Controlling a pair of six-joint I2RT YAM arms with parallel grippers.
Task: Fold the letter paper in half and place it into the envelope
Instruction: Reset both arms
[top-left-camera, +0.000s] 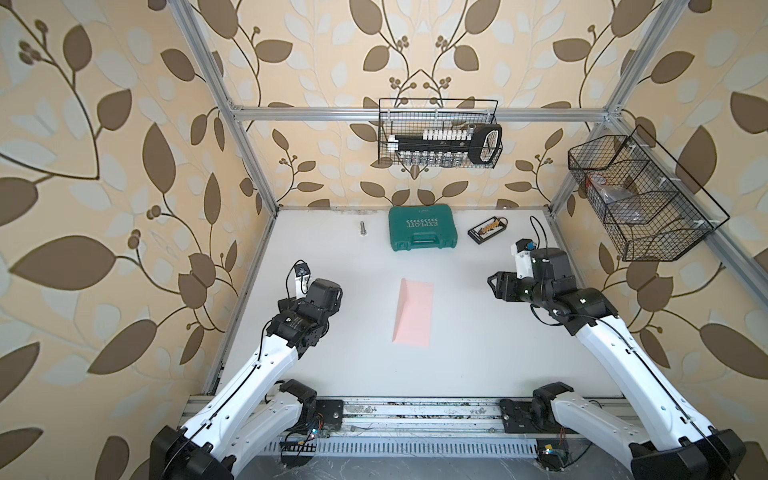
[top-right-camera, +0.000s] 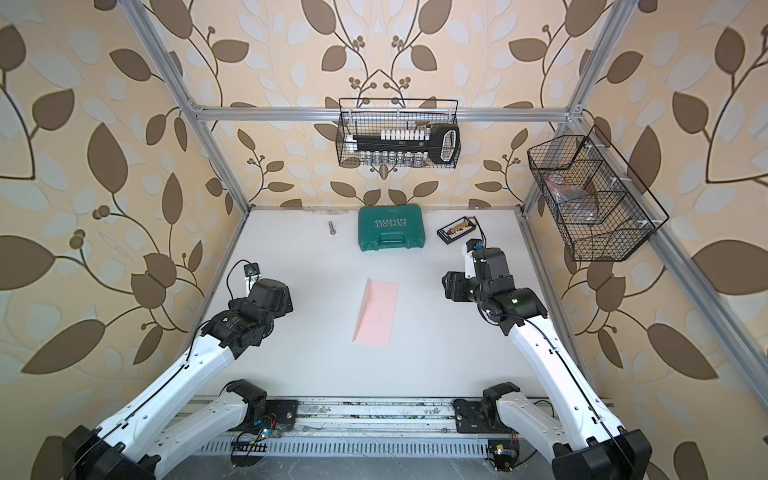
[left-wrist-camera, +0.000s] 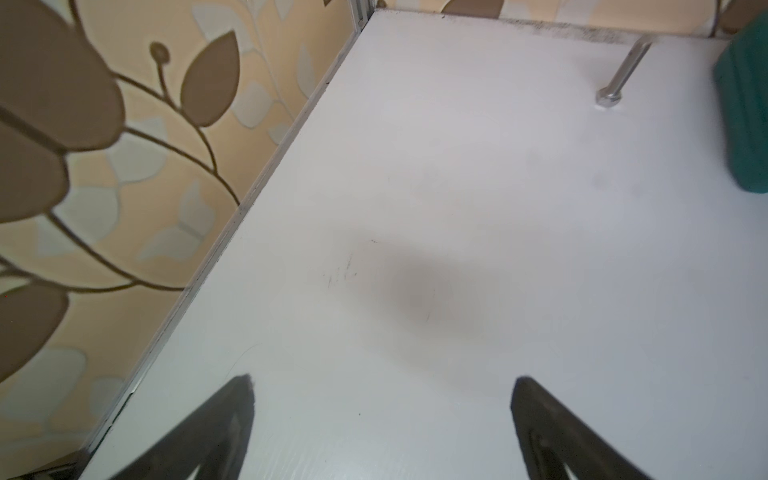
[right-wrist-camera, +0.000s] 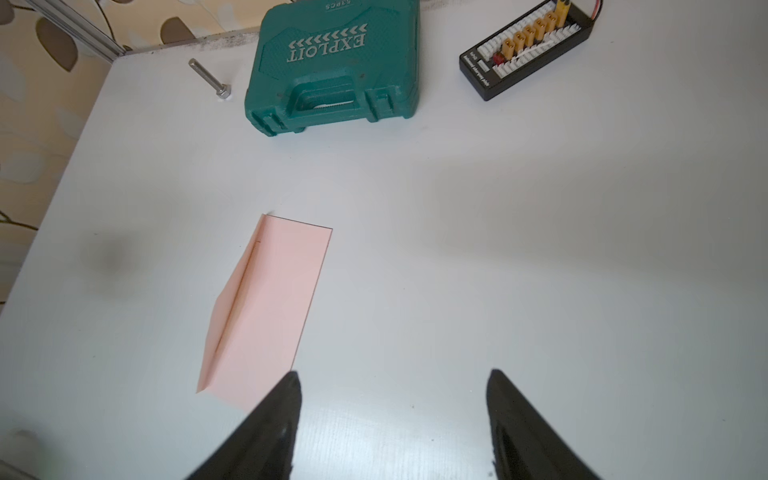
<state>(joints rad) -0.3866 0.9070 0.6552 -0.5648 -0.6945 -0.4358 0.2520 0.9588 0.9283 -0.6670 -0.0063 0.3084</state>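
Note:
The pink envelope (top-left-camera: 413, 311) (top-right-camera: 376, 311) lies flat in the middle of the white table, its flap along the left long side and partly raised. In the right wrist view the envelope (right-wrist-camera: 266, 307) sits ahead and to one side of my right gripper (right-wrist-camera: 392, 372), which is open and holds nothing. One of its fingertips (right-wrist-camera: 291, 382) overlaps the envelope's near corner in the picture. In a top view the right gripper (top-left-camera: 492, 286) hovers to the right of the envelope, apart from it. My left gripper (left-wrist-camera: 384, 378) is open over bare table near the left wall. The letter paper is hidden.
A green tool case (top-left-camera: 423, 233) stands at the back middle, with a steel bolt (top-left-camera: 362, 228) to its left and a black connector board (top-left-camera: 487, 230) to its right. Wire baskets hang on the back wall (top-left-camera: 440, 137) and the right wall (top-left-camera: 640, 199).

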